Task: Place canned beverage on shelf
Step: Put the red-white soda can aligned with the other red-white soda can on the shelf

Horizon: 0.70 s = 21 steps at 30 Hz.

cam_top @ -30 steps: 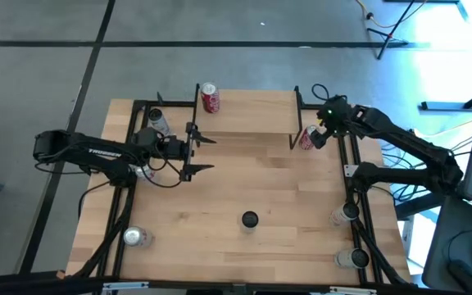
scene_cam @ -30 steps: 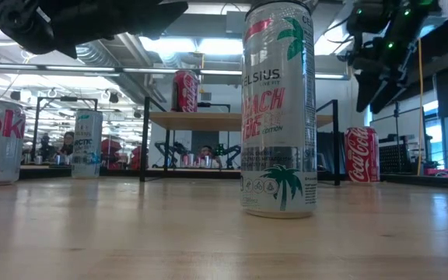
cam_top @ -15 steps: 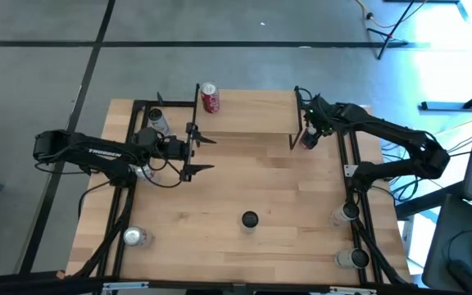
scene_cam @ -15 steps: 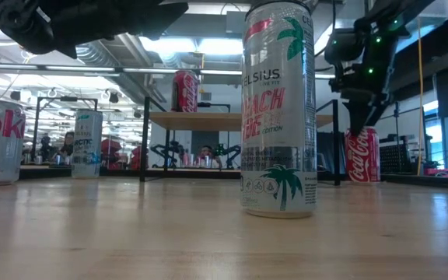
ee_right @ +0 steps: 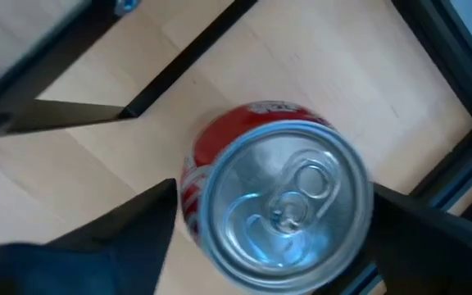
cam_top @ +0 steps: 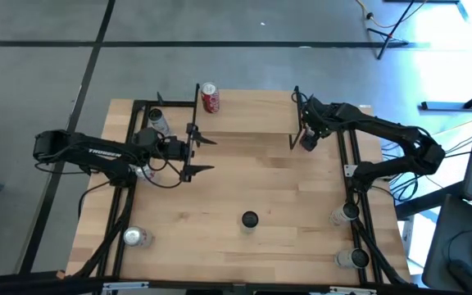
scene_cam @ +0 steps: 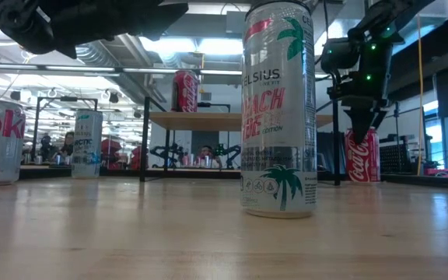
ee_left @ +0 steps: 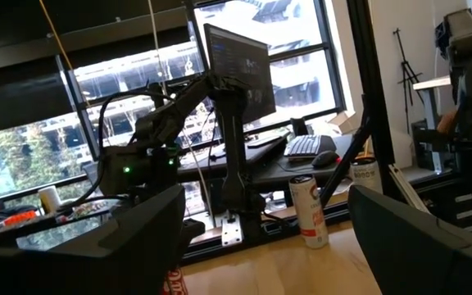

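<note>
**A:** Where is the can for the shelf?

**B:** The red Coca-Cola can stands upright on the tabletop just beside the shelf's right-hand end, next to that end's black leg. In the low view the can sits at table level, below the plank top. The right gripper is directly above it, pointing down.

**A:** Is the claw closed on it?

**B:** No. In the right wrist view the two dark fingers are spread, one on each side of the can's silver lid, with next to no gap between them and the can. The low view shows the gripper's tip at the can's top.

**A:** And the shelf itself?

**B:** It stands at the far edge of the tabletop. Another red can already stands upright on the plank, at the shelf's left-hand end.

**A:** The other arm?

**B:** The left gripper hovers off the shelf's left-hand end, toward the near side, with its fingers spread wide and holding nothing.

**A:** Anything else near the shelf?

**B:** A pale can stands beyond the shelf's left-hand end. Well in front of the shelf stands a tall Celsius can, seen from above as a dark circle.
</note>
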Tool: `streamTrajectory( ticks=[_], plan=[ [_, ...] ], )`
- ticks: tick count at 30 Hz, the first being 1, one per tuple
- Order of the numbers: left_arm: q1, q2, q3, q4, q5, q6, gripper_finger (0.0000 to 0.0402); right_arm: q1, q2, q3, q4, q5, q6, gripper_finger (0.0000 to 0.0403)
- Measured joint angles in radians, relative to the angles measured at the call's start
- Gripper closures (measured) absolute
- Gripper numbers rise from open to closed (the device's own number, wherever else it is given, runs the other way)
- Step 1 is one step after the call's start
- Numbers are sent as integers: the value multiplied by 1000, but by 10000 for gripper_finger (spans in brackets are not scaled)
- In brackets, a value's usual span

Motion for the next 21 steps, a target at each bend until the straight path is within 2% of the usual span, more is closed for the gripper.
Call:
streamTrajectory(
  ticks=[4, 7, 13, 17, 21],
  plan=[
    [-9, 0, 0, 8, 0, 2, 75, 0, -3, 3, -28, -2, 2, 152],
    [-16, 0, 0, 8, -4, 2, 75, 9, -16, 3, -74, -13, 2, 155],
    [-15, 0, 0, 9, -5, 2, 75, 97, -93, -2, -144, -34, 65, 155],
    [-15, 0, 0, 8, -6, 1, 75, 210, -143, -2, -217, -33, 149, 155],
    [-17, 0, 0, 8, -38, -2, 75, 356, -165, -2, -217, -56, 234, 155]
  ],
)
